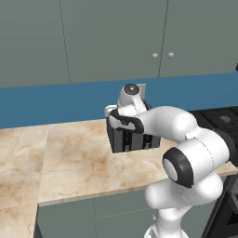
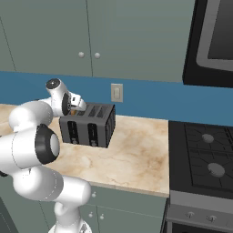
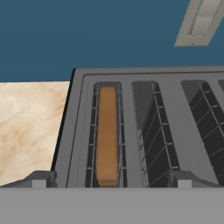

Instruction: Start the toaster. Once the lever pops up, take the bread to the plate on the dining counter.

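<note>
Bread (image 3: 107, 135) stood in toaster (image 3: 144, 131) slot, between spread, released fingers (image 3: 40, 179), long edge pointed toward wall

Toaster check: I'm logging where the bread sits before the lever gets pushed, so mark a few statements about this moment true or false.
1. The bread stands in the toaster's outermost slot, on the left of the hand view. True.
2. The slot next to the bread holds a second slice. False: that slot shows only bare wire guides.
3. The hand is open, its fingertips apart above the toaster's top. True.
4. The toaster stands on the stove. False: it stands on the marble worktop, to the left of the stove in the right base view.
5. A light switch sits on the blue backsplash behind the toaster. True.
</note>
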